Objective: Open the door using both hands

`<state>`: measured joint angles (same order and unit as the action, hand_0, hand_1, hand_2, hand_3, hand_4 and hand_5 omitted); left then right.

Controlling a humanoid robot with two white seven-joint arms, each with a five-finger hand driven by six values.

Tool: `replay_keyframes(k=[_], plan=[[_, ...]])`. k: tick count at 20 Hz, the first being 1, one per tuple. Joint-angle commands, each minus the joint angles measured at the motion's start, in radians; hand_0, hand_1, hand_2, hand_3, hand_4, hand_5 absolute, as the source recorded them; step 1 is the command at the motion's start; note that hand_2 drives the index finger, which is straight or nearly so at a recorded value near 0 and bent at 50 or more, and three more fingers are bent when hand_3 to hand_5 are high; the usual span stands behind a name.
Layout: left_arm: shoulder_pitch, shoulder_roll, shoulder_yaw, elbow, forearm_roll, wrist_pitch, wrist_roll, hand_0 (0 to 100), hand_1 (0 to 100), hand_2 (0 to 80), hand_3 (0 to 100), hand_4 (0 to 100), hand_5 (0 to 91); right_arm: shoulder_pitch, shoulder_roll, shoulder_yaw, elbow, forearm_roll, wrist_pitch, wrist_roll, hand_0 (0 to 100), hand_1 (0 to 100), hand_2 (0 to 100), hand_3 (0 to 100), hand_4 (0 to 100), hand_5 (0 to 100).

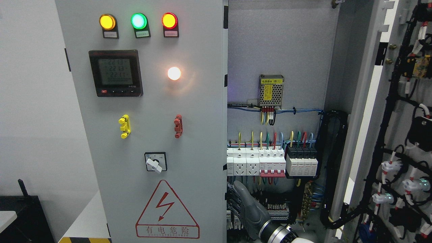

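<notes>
The right door (398, 135) of the electrical cabinet stands swung wide open at the picture's right, its inner face turned toward you with black cable bundles and white lamp backs clipped along it. The left door (152, 135), your task's thing, is shut and fills the middle-left of the view; on it you see a yellow lamp (107, 21), a green lamp (139, 21) and a red lamp (169, 20) in a row at the top, a digital meter (115, 73) below them, a lit white lamp (174, 73) beside the meter, a yellow handle (124, 126) and a red handle (178, 126) lower down, a rotary switch (155, 162), and a red-bordered lightning warning triangle (167, 209) near the bottom. Between the doors the cabinet interior (276, 44) is exposed: a small power supply module (270, 90) on the back plate, and under it a row of white circuit breakers (263, 163) with coloured wires rising from them. One robot hand (248, 207), grey, comes up from the bottom edge right of the middle, just inside the opening beside the left door's edge; it is your right hand, its fingers together and extended, gripping nothing that you can see. The left arm is out of view.
</notes>
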<state>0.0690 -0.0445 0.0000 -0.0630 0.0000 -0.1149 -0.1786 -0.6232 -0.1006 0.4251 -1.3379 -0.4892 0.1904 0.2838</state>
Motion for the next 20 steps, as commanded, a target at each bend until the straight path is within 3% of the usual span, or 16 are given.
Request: replay_keyframes(k=[1,5,8,20], plan=[[0.000,0.000,0.014,0.000,-0.009,0.000,0.001,0,0,0.0,0,3,0.0,-0.004,-0.001,0.000,0.005,0.000,0.003,0.006,11,0,0,0,0,0],[0.000,0.000,0.014,0.000,-0.011,0.000,-0.001,0,0,0.0,0,3,0.0,-0.013,-0.001,0.000,0.006,0.000,0.003,0.009,11,0,0,0,0,0],[0.000,0.000,0.014,0.000,-0.011,0.000,-0.001,0,0,0.0,0,3,0.0,-0.015,0.001,0.000,0.008,0.000,0.003,0.049,11,0,0,0,0,0],[0.000,0.000,0.014,0.000,-0.009,0.000,-0.001,0,0,0.0,0,3,0.0,-0.018,0.001,-0.008,0.006,-0.002,0.003,0.078,11,0,0,0,0,0]])
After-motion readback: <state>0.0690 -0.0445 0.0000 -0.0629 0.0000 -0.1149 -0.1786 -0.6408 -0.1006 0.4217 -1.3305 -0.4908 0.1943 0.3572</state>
